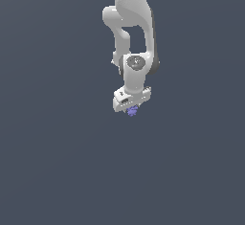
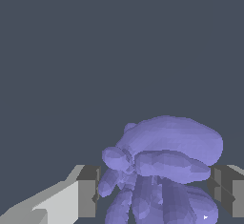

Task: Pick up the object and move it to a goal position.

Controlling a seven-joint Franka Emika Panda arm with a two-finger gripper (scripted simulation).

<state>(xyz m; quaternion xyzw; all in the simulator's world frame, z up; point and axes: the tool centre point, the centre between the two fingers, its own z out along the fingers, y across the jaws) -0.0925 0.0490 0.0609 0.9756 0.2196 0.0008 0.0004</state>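
Note:
The object (image 1: 132, 111) is a tiny lumpy violet-blue thing right under the white gripper (image 1: 132, 108), which points downward at the end of the arm. In the wrist view the object (image 2: 167, 156) looks large and fills the space between the two grey finger pads (image 2: 88, 189). The gripper (image 2: 156, 194) is shut on the object, with one pad against each side. The object's lower part runs out of the wrist view. No goal marker is in view.
The white arm (image 1: 129, 23) comes down from the top middle of the exterior view. Around it there is only a plain dark grey-blue surface (image 1: 57, 162).

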